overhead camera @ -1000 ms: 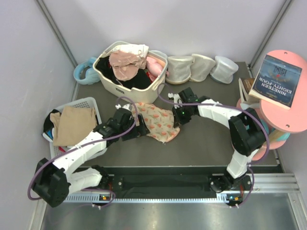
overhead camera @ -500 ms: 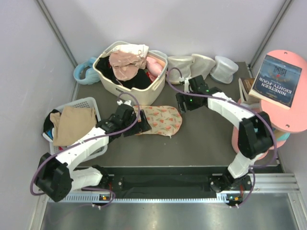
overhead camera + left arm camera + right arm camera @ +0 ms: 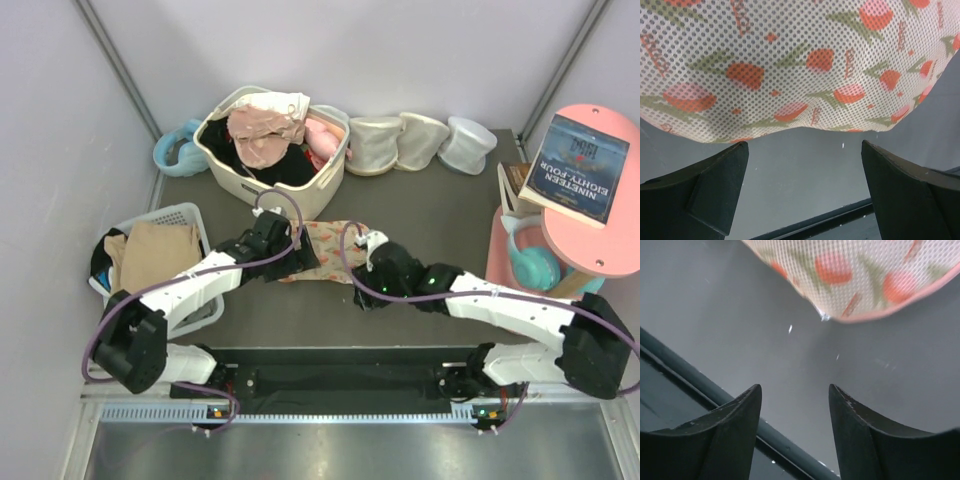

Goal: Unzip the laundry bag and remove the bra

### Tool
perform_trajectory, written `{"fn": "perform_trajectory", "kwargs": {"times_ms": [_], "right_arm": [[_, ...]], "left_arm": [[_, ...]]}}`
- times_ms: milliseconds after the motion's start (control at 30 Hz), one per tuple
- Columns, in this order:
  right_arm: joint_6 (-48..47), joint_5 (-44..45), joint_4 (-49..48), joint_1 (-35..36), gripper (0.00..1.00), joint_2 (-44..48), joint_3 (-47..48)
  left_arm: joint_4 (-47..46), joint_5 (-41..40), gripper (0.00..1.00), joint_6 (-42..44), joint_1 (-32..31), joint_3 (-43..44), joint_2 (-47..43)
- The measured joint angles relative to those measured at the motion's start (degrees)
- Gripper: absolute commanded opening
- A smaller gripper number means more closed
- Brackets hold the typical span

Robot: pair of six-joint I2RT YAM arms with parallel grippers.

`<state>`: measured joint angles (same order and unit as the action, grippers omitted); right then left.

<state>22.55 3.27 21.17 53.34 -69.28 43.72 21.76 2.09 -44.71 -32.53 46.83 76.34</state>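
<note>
**Jaws apart, nothing held**

The left gripper stands wide and released, grasping nothing, at the 9 o'clock edge of the flat peach-pink mesh laundry bag with orange-red print. The right gripper is likewise released and empty, near the bag's 5 o'clock rim. The bag lies mid dark grey desk, just at 6 o'clock of the beige plastic basket.

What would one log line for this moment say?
left gripper: open, by laundry bag | right gripper: open, empty | bra: unseen
</note>
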Motion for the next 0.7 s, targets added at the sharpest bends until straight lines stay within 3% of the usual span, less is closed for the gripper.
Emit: {"fn": "perform_trajectory", "kwargs": {"times_ms": [267,700], "right_arm": [[7.8,13.3,-5.5,7.8,0.43,-9.2,-1.1],[14.0,23.2,-12.8,8.2,0.37,-12.9,-3.1]], "left_arm": [[-4.5,0.2,0.99,-2.0,1.2,0.6,4.4],[-6.4,0.5,0.99,-3.2,2.1,1.8,9.5]]}}
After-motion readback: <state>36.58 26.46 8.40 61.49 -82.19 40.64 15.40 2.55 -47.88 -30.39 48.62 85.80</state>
